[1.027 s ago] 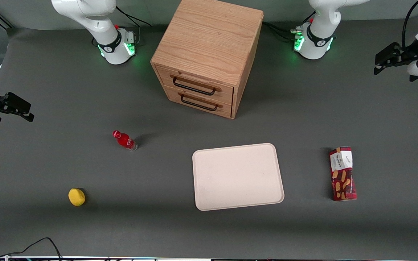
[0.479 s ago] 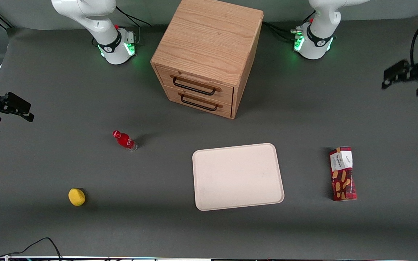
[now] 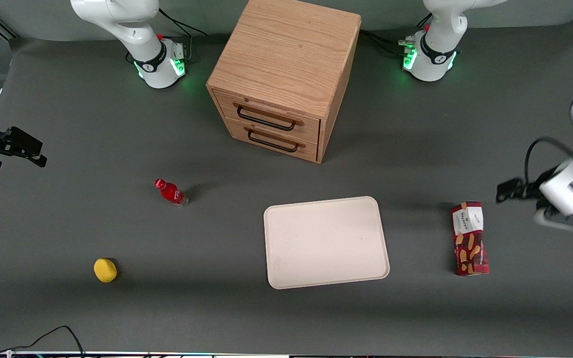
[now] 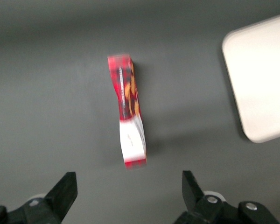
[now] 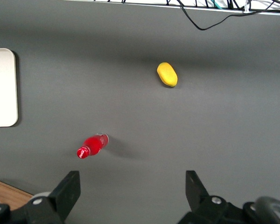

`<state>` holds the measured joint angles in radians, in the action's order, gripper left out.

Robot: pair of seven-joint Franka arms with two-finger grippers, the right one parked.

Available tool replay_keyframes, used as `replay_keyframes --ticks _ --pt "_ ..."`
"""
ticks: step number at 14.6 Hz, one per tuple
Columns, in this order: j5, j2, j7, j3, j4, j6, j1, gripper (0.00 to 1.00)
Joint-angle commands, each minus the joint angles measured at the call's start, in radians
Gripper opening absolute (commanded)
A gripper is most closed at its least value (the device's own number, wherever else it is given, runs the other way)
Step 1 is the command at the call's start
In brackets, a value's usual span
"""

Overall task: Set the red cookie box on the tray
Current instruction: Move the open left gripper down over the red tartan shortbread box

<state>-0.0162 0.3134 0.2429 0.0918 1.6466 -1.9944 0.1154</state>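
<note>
The red cookie box (image 3: 470, 238) lies flat on the grey table, white label end farther from the front camera. It also shows in the left wrist view (image 4: 129, 112). The cream-white tray (image 3: 326, 242) lies beside it, toward the parked arm's end, with a gap of table between them; two corners of the tray show in the left wrist view (image 4: 263, 79). My left gripper (image 3: 508, 191) hangs above the table beside the box's label end, toward the working arm's end. In the left wrist view the gripper (image 4: 129, 196) is open and empty.
A wooden two-drawer cabinet (image 3: 286, 74) stands farther from the front camera than the tray. A small red bottle (image 3: 170, 192) and a yellow fruit (image 3: 105, 270) lie toward the parked arm's end of the table.
My left gripper has moved nearer to the front camera and come close to the box's label end. The box and tray have not moved.
</note>
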Motion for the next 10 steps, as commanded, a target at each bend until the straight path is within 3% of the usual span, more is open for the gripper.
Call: replay_keyframes --ticks 1,9,10 --pt "0.039 0.134 -0.036 0.0 -0.054 -0.123 -0.008 1.0" --pt "0.081 0.351 -0.034 -0.001 -0.047 -0.398 -0.01 1.0" --pt "0.081 0.361 -0.036 -0.001 -0.047 -0.405 -0.01 0.93"
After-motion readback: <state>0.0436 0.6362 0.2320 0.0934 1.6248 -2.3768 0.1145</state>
